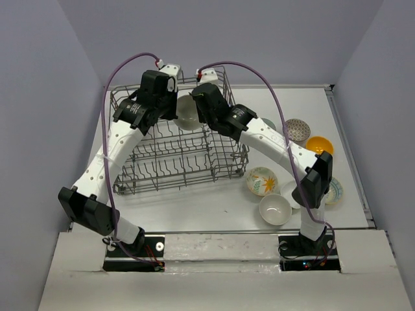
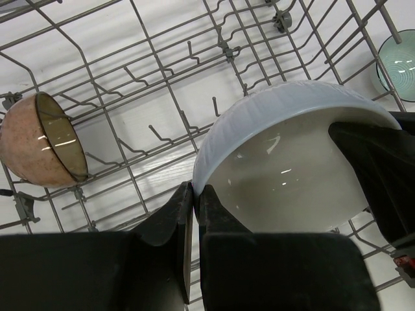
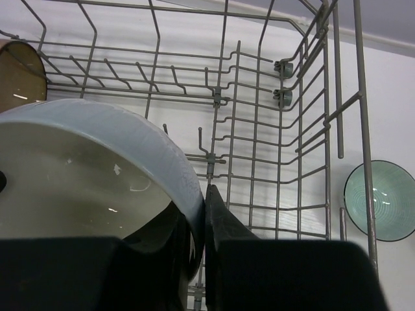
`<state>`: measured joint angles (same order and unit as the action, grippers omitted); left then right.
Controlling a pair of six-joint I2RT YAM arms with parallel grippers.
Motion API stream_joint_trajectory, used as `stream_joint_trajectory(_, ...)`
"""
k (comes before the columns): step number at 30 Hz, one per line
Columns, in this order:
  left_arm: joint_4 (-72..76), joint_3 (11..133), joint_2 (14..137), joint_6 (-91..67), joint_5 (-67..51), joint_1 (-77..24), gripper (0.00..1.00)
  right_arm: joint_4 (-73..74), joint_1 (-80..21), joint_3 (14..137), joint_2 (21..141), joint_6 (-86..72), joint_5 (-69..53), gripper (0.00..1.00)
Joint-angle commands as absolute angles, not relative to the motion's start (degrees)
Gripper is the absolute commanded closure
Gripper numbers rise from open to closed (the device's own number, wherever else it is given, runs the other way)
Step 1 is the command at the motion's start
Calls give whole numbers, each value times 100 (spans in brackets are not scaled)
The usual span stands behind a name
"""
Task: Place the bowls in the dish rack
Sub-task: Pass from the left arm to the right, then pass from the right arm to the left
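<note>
A white bowl [image 1: 188, 111] hangs over the far part of the grey wire dish rack [image 1: 175, 170], held from both sides. My left gripper [image 1: 176, 111] is shut on its left rim; the left wrist view shows the fingers [image 2: 185, 207] pinching the rim of the bowl [image 2: 285, 175]. My right gripper [image 1: 200, 110] is shut on the opposite rim [image 3: 202, 210] of the bowl [image 3: 97, 168]. A brown-pink bowl [image 2: 42, 148] stands on edge inside the rack, also showing in the right wrist view [image 3: 19, 74].
On the table right of the rack lie a pale teal bowl [image 1: 268, 123], a speckled bowl [image 1: 297, 129], an orange bowl [image 1: 319, 145], a floral bowl [image 1: 261, 181], a white bowl [image 1: 275, 208] and one partly behind the right arm [image 1: 336, 192].
</note>
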<state>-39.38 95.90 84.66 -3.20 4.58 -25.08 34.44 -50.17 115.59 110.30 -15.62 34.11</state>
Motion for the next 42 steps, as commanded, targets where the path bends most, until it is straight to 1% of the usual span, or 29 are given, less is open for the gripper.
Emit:
stream_joint_trajectory(1,-3507,9554,8139,-378,237,-2549,100,3102,-5019,11891,11030,-1635,3551,96)
stream_joint_trajectory(3,-3498,9536,8121,-369,229,-2558,100,3146,-5019,11900,11030,-1661,3490,99)
stream_joint_trajectory(6,-3437,9483,8069,-378,229,-2558,100,3295,-5071,12014,11030,-1775,3393,99)
stream_joint_trajectory(7,-3410,9457,8051,-378,237,-2558,95,3426,-5071,12067,11022,-1828,3340,99)
stream_joint_trajectory(8,-3393,9431,8016,-378,255,-2566,87,3497,-5071,12180,11013,-1915,3314,99)
stream_joint_trajectory(11,-3349,9378,7954,-369,308,-2575,77,3717,-5071,12401,10978,-2074,3217,99)
stream_joint_trajectory(12,-3340,9369,7945,-378,325,-2584,70,3770,-5071,12462,10969,-2100,3208,99)
stream_joint_trajectory(14,-3331,9343,7945,-387,369,-2601,61,3911,-5071,12629,10969,-2205,3182,99)
stream_joint_trajectory(16,-3305,9317,7945,-404,422,-2610,58,3972,-5071,12717,10969,-2294,3112,99)
stream_joint_trajectory(23,-3147,9237,7831,-457,905,-2698,58,4201,-5071,12928,10995,-3022,2892,99)
stream_joint_trajectory(25,-3041,9176,7700,-466,1063,-2716,63,4236,-5071,12972,11013,-3251,2760,99)
stream_joint_trajectory(26,-2998,9158,7673,-475,1116,-2725,63,4245,-5071,12999,11039,-3313,2734,99)
stream_joint_trajectory(27,-2962,9150,7638,-475,1238,-2725,67,4323,-5071,13051,11065,-3366,2716,99)
stream_joint_trajectory(29,-2883,9141,7550,-475,1431,-2751,72,4455,-5071,13314,11231,-3497,2707,99)
stream_joint_trajectory(32,-2795,9079,7462,-475,1599,-2812,75,4605,-5071,13508,11338,-3699,2532,99)
stream_joint_trajectory(37,-2567,8825,7339,-457,1810,-2953,76,4605,-4957,13544,11364,-3999,2049,99)
stream_joint_trajectory(42,-2470,8728,7295,-431,2100,-3093,80,4606,-4905,13491,11320,-4148,1908,99)
